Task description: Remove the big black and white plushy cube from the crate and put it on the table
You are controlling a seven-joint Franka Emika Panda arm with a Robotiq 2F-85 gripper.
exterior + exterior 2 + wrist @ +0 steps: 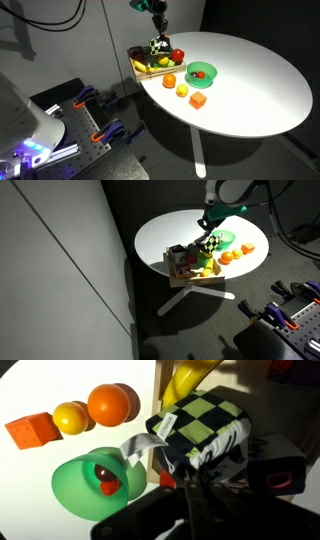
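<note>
The big black and white plushy cube [205, 425] fills the upper right of the wrist view, its pale checks looking yellowish and a white tag hanging from its left side. My gripper [190, 485] is shut on its near edge. In both exterior views the gripper [157, 30] [210, 218] is over the crate [146, 68] [186, 278] at the table's edge, with the cube [157, 45] [208, 242] hanging just below the fingers, over the crate's contents. The round white table [250, 80] [175, 230] carries everything.
A green bowl [200, 72] [75, 485] with a red item inside stands next to the crate. An orange block [198, 100] [30, 430], a yellow ball [70, 417] and an orange fruit [110, 403] lie nearby. A banana [190, 375] and a red apple [177, 56] are in the crate.
</note>
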